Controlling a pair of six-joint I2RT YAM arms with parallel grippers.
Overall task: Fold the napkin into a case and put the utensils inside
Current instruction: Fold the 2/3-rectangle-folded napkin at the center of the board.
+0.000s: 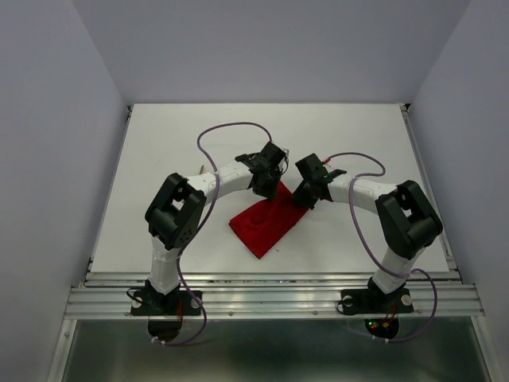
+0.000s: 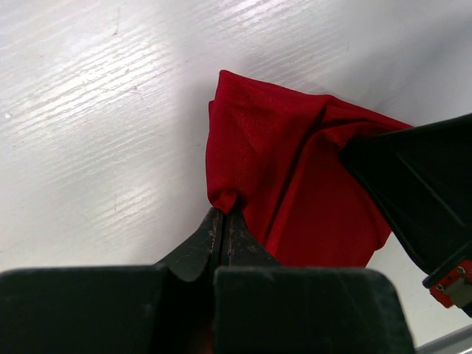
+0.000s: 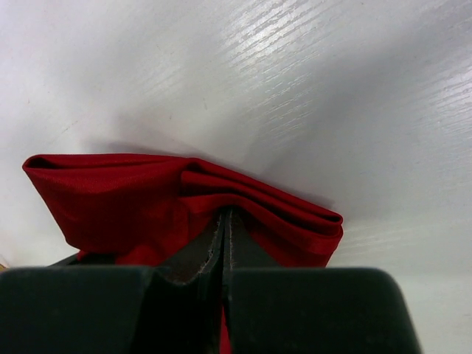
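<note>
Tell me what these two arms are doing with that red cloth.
The red napkin lies folded into a narrow strip on the white table. The left gripper is shut on an edge at its far end, and the right gripper is shut on the folded layers beside it.

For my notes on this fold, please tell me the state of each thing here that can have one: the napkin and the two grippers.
napkin: folded in several layers into a strip, its far end pinched by both grippers.
left gripper: shut, jaws together on an edge of the napkin.
right gripper: shut, jaws together on the napkin's layered edge.
</note>
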